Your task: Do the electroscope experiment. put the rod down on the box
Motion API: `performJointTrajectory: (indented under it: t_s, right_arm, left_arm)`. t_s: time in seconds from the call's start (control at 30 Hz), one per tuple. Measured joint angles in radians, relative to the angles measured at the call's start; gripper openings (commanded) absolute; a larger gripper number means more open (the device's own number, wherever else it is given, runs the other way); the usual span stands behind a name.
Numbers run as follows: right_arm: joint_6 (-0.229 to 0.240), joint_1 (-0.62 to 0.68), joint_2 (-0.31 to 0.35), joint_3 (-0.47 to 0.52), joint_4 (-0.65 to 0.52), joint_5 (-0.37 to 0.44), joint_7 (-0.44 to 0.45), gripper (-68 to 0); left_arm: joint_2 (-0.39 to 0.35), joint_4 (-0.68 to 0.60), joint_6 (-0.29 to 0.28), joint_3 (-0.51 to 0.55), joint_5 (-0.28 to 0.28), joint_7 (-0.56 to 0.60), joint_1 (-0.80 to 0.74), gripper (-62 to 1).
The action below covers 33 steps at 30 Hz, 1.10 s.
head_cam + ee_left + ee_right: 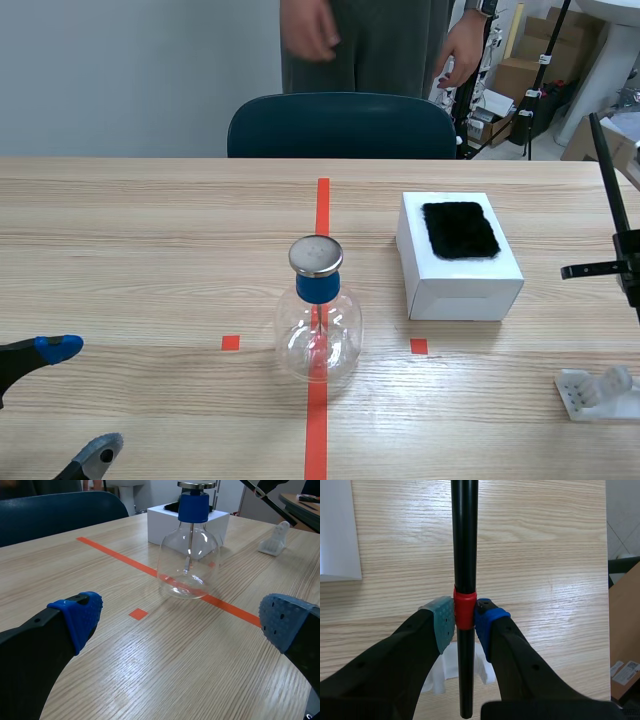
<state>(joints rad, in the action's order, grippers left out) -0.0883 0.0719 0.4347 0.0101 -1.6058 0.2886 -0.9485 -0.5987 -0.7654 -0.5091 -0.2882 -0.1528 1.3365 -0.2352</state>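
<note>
The black rod (465, 540) has a red band, and my right gripper (465, 612) is shut on it at that band. In the scene view the rod (612, 190) stands slanted in the air at the far right, to the right of the white box (458, 270). The box has a black fur patch (460, 230) on top. The glass electroscope flask (318, 325), with a blue collar and metal cap, stands on the red tape line. My left gripper (78, 400) is open low at the near left, with nothing between its fingers, and the flask (189, 562) is ahead of it.
A white rod stand (598, 393) lies on the table under the right gripper, near the right edge. A blue chair (342, 125) is behind the far table edge, and a person (370, 40) stands behind it. Cardboard boxes and a tripod stand at the back right.
</note>
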Motion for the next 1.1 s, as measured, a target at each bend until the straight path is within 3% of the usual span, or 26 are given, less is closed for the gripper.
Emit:
performJointTrajectory:
  t_s: [0.2,0.37,0.87,1.1]
  right_arm:
    - [0.039,-0.059,0.003,-0.053,0.122,-0.015,-0.001,-65.3]
    - [0.037,-0.097,0.003,-0.09,0.201,-0.019,-0.017,-65.3]
    - [0.037,-0.104,0.0,-0.131,0.244,-0.019,-0.052,-65.3]
    - [0.037,-0.108,-0.008,-0.14,0.334,-0.003,-0.039,-65.3]
  left_arm:
    - [0.0,0.0,0.0,0.0,0.0,0.0,0.0,1.4]
    - [0.0,0.0,0.0,0.0,0.0,0.0,0.0,1.4]
    - [0.0,0.0,0.0,0.0,0.0,0.0,0.0,1.4]
    - [0.0,0.0,0.0,0.0,0.0,0.0,0.0,1.4]
